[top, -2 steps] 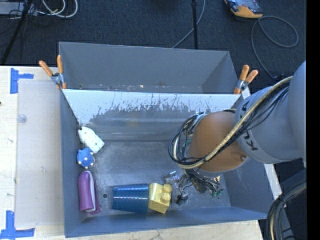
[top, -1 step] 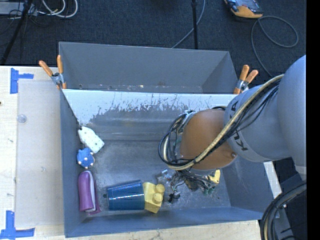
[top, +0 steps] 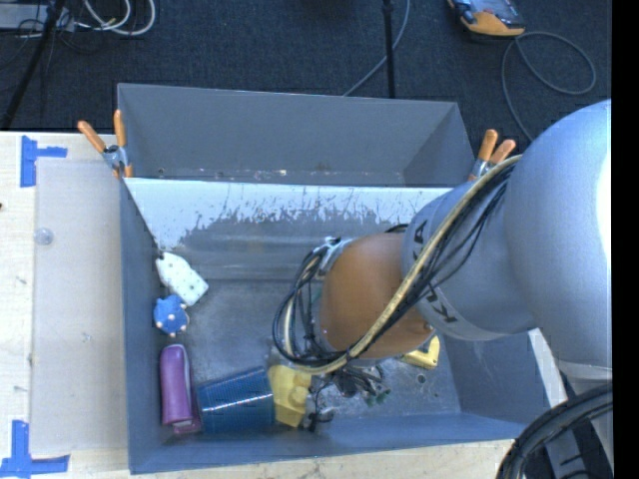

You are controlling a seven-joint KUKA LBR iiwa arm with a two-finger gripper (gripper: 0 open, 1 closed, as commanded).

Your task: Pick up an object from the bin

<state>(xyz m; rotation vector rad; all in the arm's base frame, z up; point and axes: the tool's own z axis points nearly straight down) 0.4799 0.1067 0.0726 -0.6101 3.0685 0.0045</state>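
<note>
Several small things are lying in the bin (top: 290,158) along its near wall. The claw (top: 337,389) is hovering just beside a yellow blocky piece (top: 288,391); whether spread or pressed together cannot be told. Probably light, stiff plastic, the piece is inviting a pinch across its flatter sides.

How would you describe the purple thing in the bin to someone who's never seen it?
Find the grey metal bin and look to its lower-left corner in the camera view. Along the left wall lies a purple tube, beside a dark blue cylinder. It is the only purple thing there.
</note>
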